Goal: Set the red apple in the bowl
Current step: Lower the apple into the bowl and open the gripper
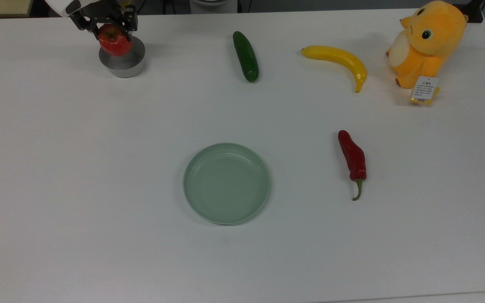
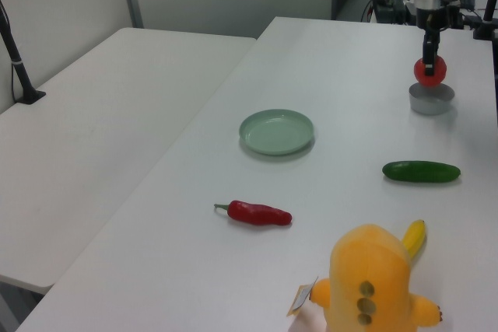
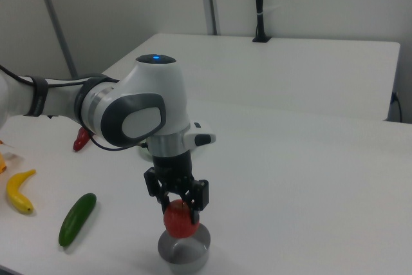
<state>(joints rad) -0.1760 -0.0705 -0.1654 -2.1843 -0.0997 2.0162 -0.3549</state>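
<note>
The red apple (image 1: 115,40) (image 2: 429,72) (image 3: 181,219) hangs in my gripper (image 1: 113,35) (image 3: 179,214), whose fingers are shut on its sides. It sits just above the light-grey bowl (image 1: 125,63) (image 2: 430,101) (image 3: 185,248) at the top view's upper left, over the bowl's far-left part. In the right view the apple's underside is at about rim height of the bowl. The apple's stem dimple faces up in the top view.
A pale-green plate (image 1: 226,183) lies mid-table. A cucumber (image 1: 245,56), a banana (image 1: 337,60) and an orange plush toy (image 1: 427,42) line the far side. A red chili pepper (image 1: 353,159) lies at the top view's right of the plate.
</note>
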